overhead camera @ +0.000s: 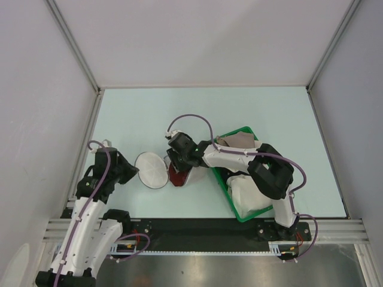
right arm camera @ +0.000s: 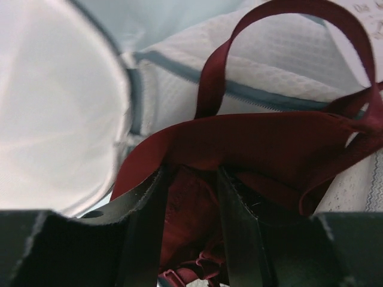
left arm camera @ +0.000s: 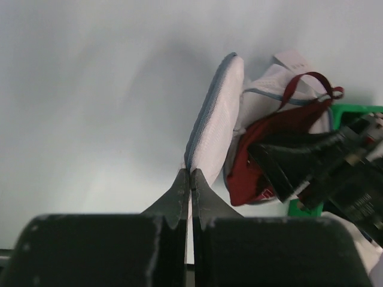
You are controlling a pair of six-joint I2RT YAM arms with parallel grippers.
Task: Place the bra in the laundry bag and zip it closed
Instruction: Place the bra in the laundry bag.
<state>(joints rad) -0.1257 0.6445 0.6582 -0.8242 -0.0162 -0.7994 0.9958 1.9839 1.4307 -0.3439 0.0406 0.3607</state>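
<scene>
Bra (right arm camera: 251,149): maroon, pinched between the part-closed jaws of the right gripper (right arm camera: 190,197), bunched over the lower half of the laundry bag (overhead camera: 151,170). Left gripper (left arm camera: 190,179): clamped on the raised half's rim. You press the cups deep and tuck the looping strap (right arm camera: 215,66) clear of the zipper (right arm camera: 239,89).

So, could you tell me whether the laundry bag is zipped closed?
No, the laundry bag gapes open, one half raised beside the bra.
</scene>
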